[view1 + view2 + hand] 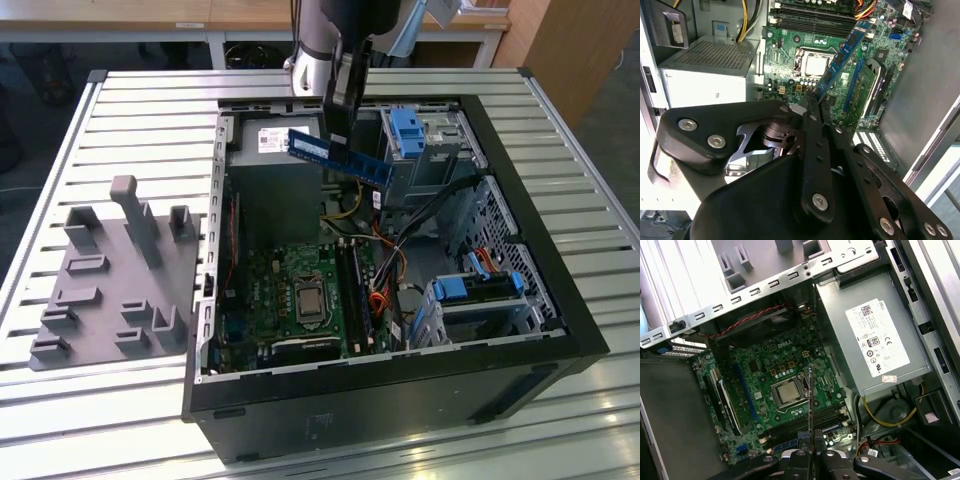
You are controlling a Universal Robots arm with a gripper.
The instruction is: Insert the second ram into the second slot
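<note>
I have the gripper closed tight on the second ram, its jaws pinching the flat faces at about mid-length, so the blue stick juts out on both sides of the fingers. It hangs in the air over the far part of the open case, above the power supply and well apart from the motherboard below. What matters to me is the angle. In the exterior view the stick's long axis runs from the exterior view's left to its right and dips a little at the right end, while the memory slots run near to far beside the processor. I judge the stick crosswise to the slots, which lie nearer than the jaws and lower. The first wrist view shows the second ram edge-on as a thin line rising from the gripper across the memory slots, which confirms that mismatch. The second wrist view instead shows its chip-lined face slanting away from the gripper. I cannot tell from any view which slot is already filled. A grey fixture sits on the table at the exterior view's left.
</note>
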